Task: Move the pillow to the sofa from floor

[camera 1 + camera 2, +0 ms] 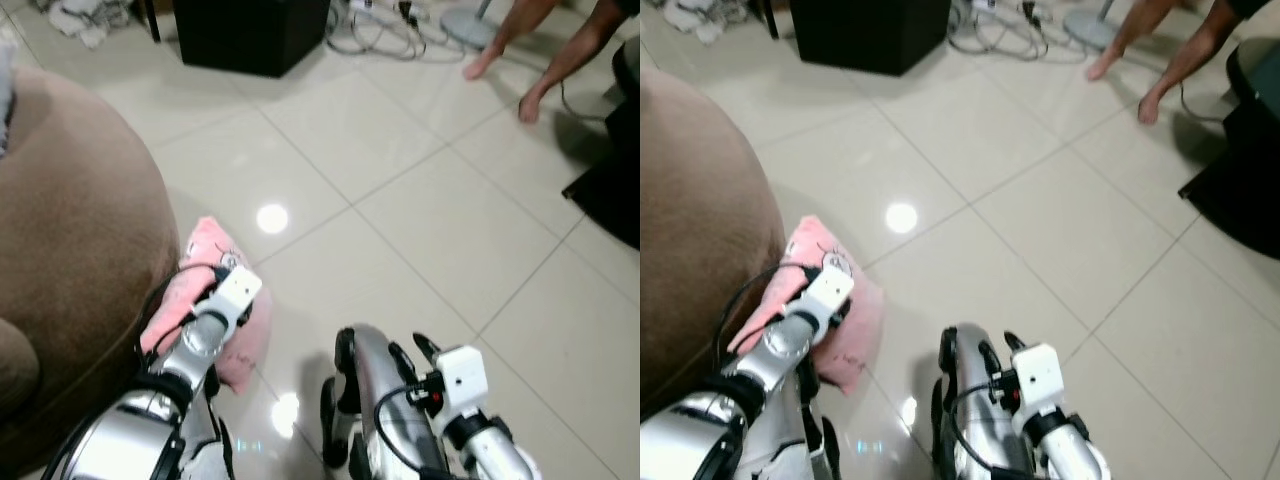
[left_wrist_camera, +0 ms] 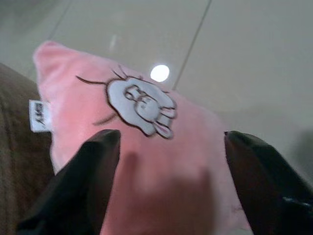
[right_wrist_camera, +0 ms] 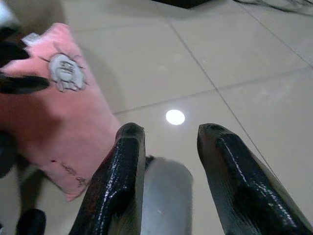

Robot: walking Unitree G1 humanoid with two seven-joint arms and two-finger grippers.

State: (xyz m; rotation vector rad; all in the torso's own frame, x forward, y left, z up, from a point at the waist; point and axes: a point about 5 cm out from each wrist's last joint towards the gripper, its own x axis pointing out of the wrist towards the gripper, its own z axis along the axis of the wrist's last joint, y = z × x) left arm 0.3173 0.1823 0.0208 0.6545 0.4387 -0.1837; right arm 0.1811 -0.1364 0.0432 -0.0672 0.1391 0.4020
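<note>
The pink pillow [image 1: 215,300], printed with a small grey cartoon face, lay on the tiled floor [image 1: 420,230] at the near left, pressed against the side of the brown sofa [image 1: 70,250]. The left hand [image 2: 166,166] was lowered over the pillow with its two black fingers [image 2: 93,171] spread wide apart, one on either side of the pillow's upper face; they appeared to rest on or just above the fabric, and no pinch had yet formed. The right hand [image 3: 166,161] hung just right of the pillow, above bare tile, its fingers apart and holding nothing. At the far side stood a black cabinet [image 1: 250,30] with loose cables [image 1: 385,30] beside it, and a person's bare feet [image 1: 505,80] stood at the far right. Judged from this arrangement, the task stood at its opening stage: the pillow was reached but not grasped, and closing on it, lifting it and setting it on the sofa seat all remained.
</note>
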